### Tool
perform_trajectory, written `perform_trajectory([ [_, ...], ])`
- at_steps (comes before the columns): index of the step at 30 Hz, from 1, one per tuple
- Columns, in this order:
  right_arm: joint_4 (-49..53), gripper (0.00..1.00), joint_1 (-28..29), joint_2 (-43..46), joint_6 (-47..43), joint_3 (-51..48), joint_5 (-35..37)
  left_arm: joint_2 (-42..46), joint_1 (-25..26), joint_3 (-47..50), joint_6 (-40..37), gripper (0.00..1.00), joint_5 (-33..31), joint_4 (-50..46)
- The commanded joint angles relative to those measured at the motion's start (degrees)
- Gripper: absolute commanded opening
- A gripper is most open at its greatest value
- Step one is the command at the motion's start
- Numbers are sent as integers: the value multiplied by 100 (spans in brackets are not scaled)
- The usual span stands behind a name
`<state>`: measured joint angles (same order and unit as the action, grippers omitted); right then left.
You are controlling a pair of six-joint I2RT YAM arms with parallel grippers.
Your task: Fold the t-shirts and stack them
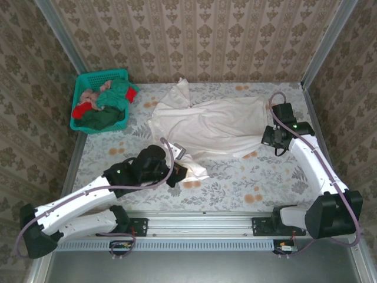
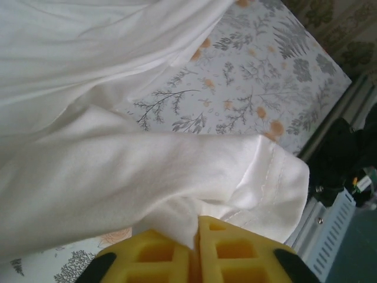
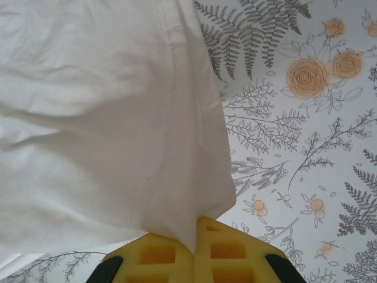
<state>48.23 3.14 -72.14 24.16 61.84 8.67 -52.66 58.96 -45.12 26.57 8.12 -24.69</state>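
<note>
**A:** From the top camera, where is the shirt?

**B:** The white t-shirt (image 1: 212, 127) lies spread and rumpled on the floral-print table (image 1: 253, 188), in the middle and towards twelve o'clock. One sleeve points up to twelve.

**A:** And the arms?

**B:** The left gripper (image 1: 179, 171) is at the shirt's seven o'clock corner. The right gripper (image 1: 272, 134) is at its three o'clock edge. Both touch the cloth.

**A:** Anything else up there?

**B:** At ten o'clock a teal lattice basket (image 1: 101, 75) holds crumpled clothes: a pink garment (image 1: 91, 95), a teal garment (image 1: 121, 91), a red garment (image 1: 79, 111) and a dark green garment (image 1: 103, 118).

**A:** Left wrist camera?

**B:** The left gripper (image 2: 197, 236) has its yellow pads (image 2: 235, 247) pressed together at six o'clock, pinching a fold of the white t-shirt (image 2: 147, 171). A stitched hem (image 2: 268, 171) runs at four o'clock. The table (image 2: 253, 82) shows at one o'clock.

**A:** Right wrist camera?

**B:** It is much the same. The right gripper (image 3: 194, 233) is closed at six o'clock, nipping a corner of the white t-shirt (image 3: 100, 118), which fans out towards ten and eleven. A seam (image 3: 177, 53) runs down from twelve. The table (image 3: 294, 147), printed with ferns and orange roses, covers the three o'clock side.

**A:** Any writing or labels?

**B:** The shirt's cloth is plain white. The basket clothes are too small to read.
</note>
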Motion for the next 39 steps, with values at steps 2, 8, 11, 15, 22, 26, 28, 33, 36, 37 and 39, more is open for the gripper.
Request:
perform_trajectory([
  [2, 2, 2, -63, -62, -94, -156, 196, -131, -17, 93, 186, 67, 419, -198],
  [8, -36, 2, -151, -64, -173, -273, 225, 575, -1241, 408, 132, 91, 774, -72],
  [11, -90, 2, -189, -29, -165, -311, 222, 389, -2102, 408, -89, 98, 266, -635],
  [15, -171, 2, -191, -33, -167, -326, 185, -854, -3166, 206, -395, 92, -180, -744],
  [22, -356, 1, -191, -63, -193, -459, -29, -3580, -4111, -1524, -886, 66, -1122, -34],
  [26, -431, 1, -199, -55, -224, -548, -95, -5006, -4410, -2821, -894, 65, -1410, 326],
  [28, -458, 1, -216, -46, -233, -583, -82, -5768, -4446, -3652, -972, 64, -1528, 42],
  [33, -554, 1, -286, -95, -248, -569, -181, -7168, -4459, -5209, -1148, 60, -1672, -729],
  [36, -547, 1, -305, -148, -288, -517, -184, -7328, -4472, -5228, -1141, 60, -1684, -678],
  [37, -531, 1, -305, -156, -298, -495, -202, -7336, -4484, -5193, -1153, 58, -1589, -612],
  [39, -525, 2, -305, -136, -297, -513, -296, -7399, -4509, -5195, -1176, 45, -1466, -537],
])
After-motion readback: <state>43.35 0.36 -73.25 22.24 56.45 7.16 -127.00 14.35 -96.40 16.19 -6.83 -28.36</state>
